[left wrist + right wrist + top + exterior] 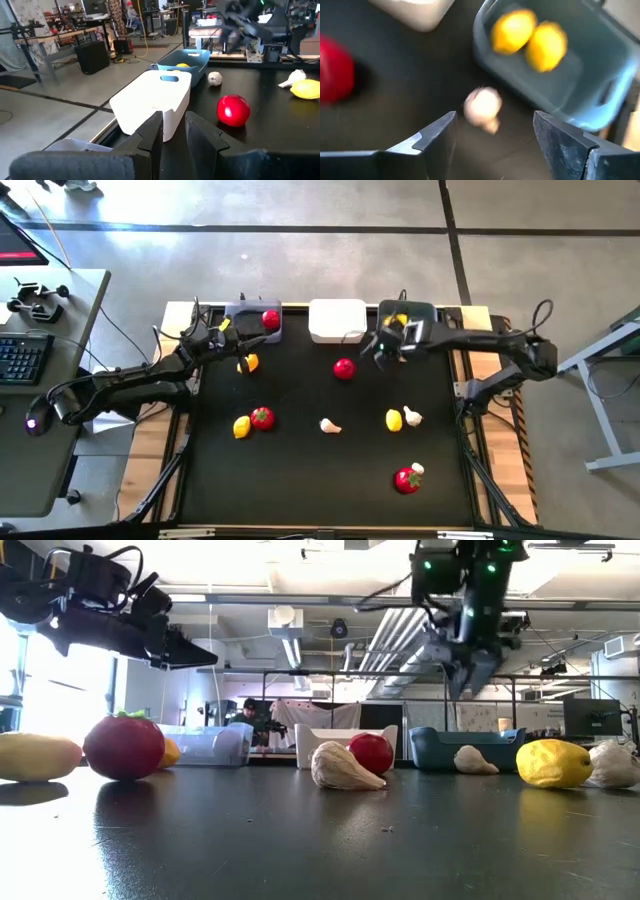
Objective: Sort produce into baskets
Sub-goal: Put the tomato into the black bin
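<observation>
2 spread right gripper fingers straddle garlic bulb below; nothing pinched

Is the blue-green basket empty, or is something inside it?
Not empty. The right wrist view shows two yellow lemons lying side by side inside the teal basket. A garlic bulb sits outside it on the table.
</observation>
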Controlling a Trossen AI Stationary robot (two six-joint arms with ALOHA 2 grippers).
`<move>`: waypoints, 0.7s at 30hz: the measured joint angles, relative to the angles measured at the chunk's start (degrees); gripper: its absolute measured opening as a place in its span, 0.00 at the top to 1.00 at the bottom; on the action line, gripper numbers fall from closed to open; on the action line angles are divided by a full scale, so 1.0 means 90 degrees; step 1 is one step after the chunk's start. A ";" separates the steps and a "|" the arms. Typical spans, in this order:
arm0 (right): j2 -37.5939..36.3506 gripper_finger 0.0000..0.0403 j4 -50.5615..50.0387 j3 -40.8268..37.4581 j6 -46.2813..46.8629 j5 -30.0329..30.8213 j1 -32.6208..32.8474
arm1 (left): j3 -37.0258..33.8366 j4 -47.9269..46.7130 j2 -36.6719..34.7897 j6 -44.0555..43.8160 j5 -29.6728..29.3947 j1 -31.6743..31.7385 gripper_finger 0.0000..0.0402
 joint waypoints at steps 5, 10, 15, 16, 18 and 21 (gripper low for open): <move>0.0060 0.37 0.0703 -0.0876 -0.0028 -0.0766 0.0211 | 0.0000 0.0000 -0.0001 -0.0381 0.0041 0.0002 0.83; 0.0066 0.37 0.1420 -0.1544 -0.0467 -0.1116 0.0285 | 0.0000 0.0002 0.0001 -0.0490 0.0056 -0.0003 0.83; 0.0054 0.39 0.1489 -0.1635 -0.0864 -0.0931 0.0471 | 0.0000 0.0000 -0.0001 -0.0490 0.0053 -0.0003 0.83; 0.0051 0.40 0.1614 -0.1630 -0.0923 -0.0857 0.0529 | 0.0000 0.0000 0.0001 -0.0490 0.0052 -0.0008 0.83; 0.0051 0.45 0.2082 -0.1644 -0.1154 -0.0832 0.0622 | 0.0000 0.0002 0.0002 -0.0490 0.0046 -0.0080 0.83; 0.0049 0.54 0.3169 -0.1830 -0.1438 -0.0979 0.0762 | 0.0091 -0.0026 0.0001 -0.0490 0.0049 -0.0409 0.85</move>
